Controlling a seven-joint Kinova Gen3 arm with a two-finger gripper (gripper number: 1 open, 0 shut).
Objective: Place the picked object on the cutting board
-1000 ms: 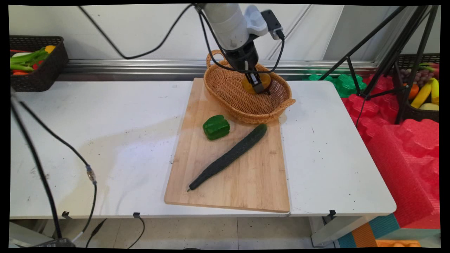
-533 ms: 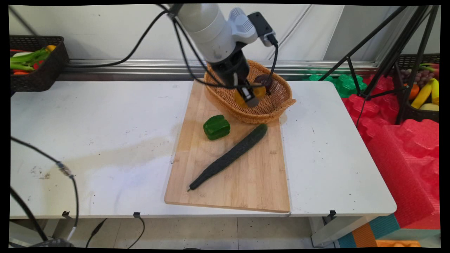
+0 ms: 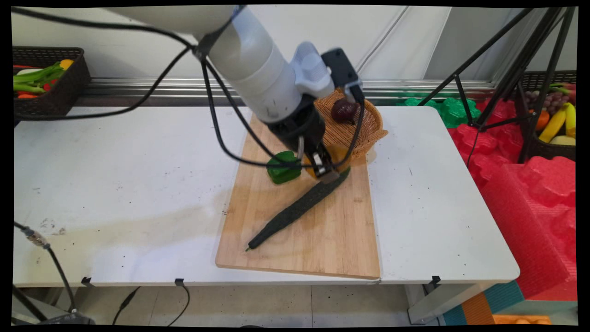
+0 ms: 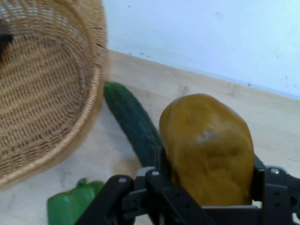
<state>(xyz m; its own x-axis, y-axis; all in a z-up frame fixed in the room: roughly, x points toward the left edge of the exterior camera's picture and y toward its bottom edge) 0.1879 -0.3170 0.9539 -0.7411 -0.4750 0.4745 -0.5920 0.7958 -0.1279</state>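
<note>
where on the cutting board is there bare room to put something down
The near half of the cutting board, below and right of the cucumber, is bare. So is the near-left strip beside the cucumber's tip. The far end is crowded: basket, green pepper, and the gripper holding a yellow pepper.

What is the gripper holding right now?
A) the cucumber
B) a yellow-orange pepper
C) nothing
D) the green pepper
B: in the hand view the gripper is shut on a yellow-orange pepper, while the green pepper and cucumber lie on the board below it.
</note>
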